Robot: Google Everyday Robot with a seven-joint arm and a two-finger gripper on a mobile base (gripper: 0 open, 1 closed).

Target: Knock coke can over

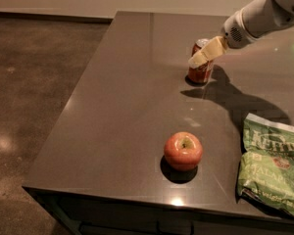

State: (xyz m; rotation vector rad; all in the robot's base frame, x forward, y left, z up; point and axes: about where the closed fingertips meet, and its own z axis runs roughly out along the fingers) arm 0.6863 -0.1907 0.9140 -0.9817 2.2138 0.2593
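The coke can (202, 71), red with a silver top, stands upright on the dark table (127, 97) towards its far right. My gripper (206, 54) comes in from the upper right on a white arm. It lies across the front of the can's upper half, its cream tip reaching just past the can's left side. It hides the can's upper middle. A red-yellow apple (183, 151) sits near the front edge, well apart from the can.
A green crinkled snack bag (272, 168) lies at the table's front right. The table's left edge and front edge drop to a brown concrete floor (34, 82). A pale wall runs along the back.
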